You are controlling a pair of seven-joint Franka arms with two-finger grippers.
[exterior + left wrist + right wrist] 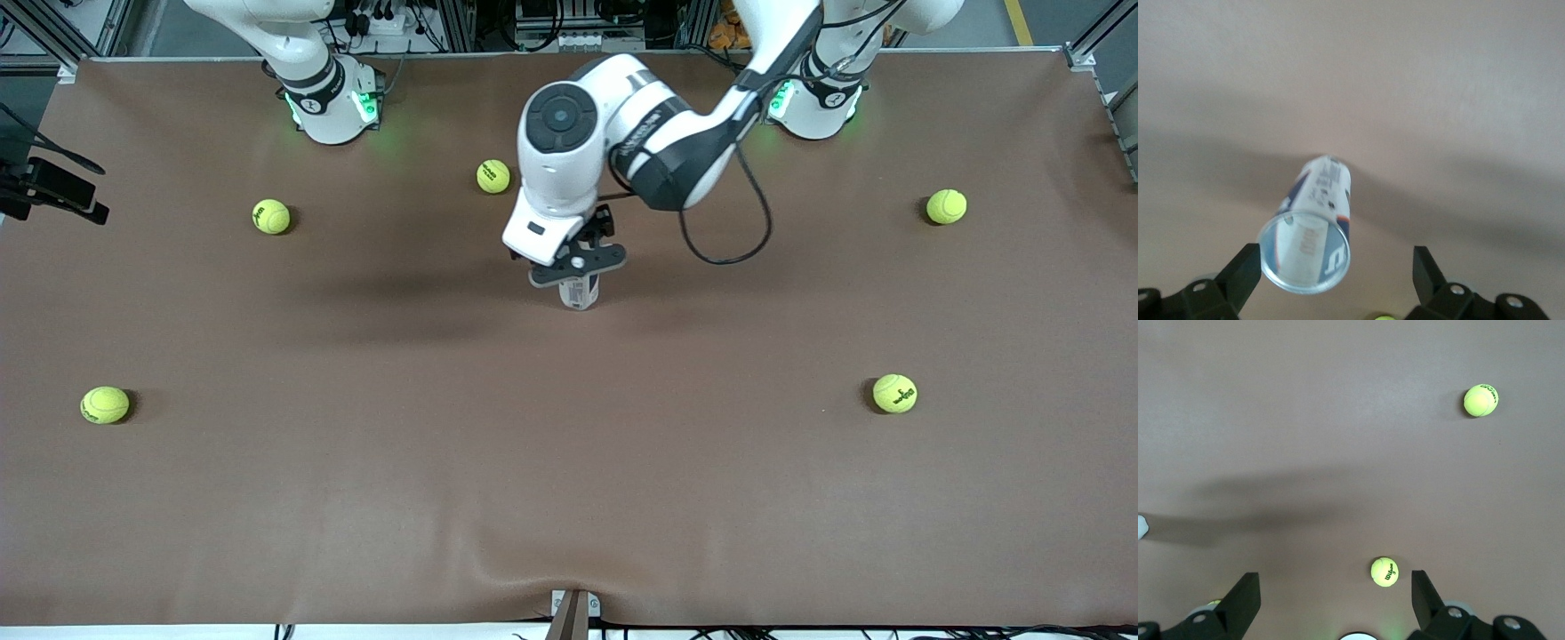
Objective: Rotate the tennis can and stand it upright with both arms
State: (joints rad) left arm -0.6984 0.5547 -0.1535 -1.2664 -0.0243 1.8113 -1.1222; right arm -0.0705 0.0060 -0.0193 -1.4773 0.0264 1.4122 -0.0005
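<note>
Across the front view, brown matte cloth is covering the table, wrinkling a bit at the camera edge. Tennis can is standing upright near table centre, a slim clear cylinder w/ white and dark-blue label; only its lower part is showing under the left gripper, which is hanging right over it. Left arm, glossy white w/ black bands, is reaching in from its green-lit base. Right arm is waiting folded by its own base; its gripper is showing at the picture's left edge. Five fuzzy yellow-green balls are lying well apart: one farther from the camera than the can, one and one toward the right arm's end, one and one toward the left arm's end.

Left wrist view: looking down on the can, round clear top ringed by a thin rim, label curving down the side. Black fingers are standing spread wide; one is just beside the rim, the other well apart from it. Nothing is being gripped.

Right wrist view: right gripper is hovering over bare cloth, black fingers spread wide and holding nothing. Two balls are showing, one between the fingers, one well apart.
</note>
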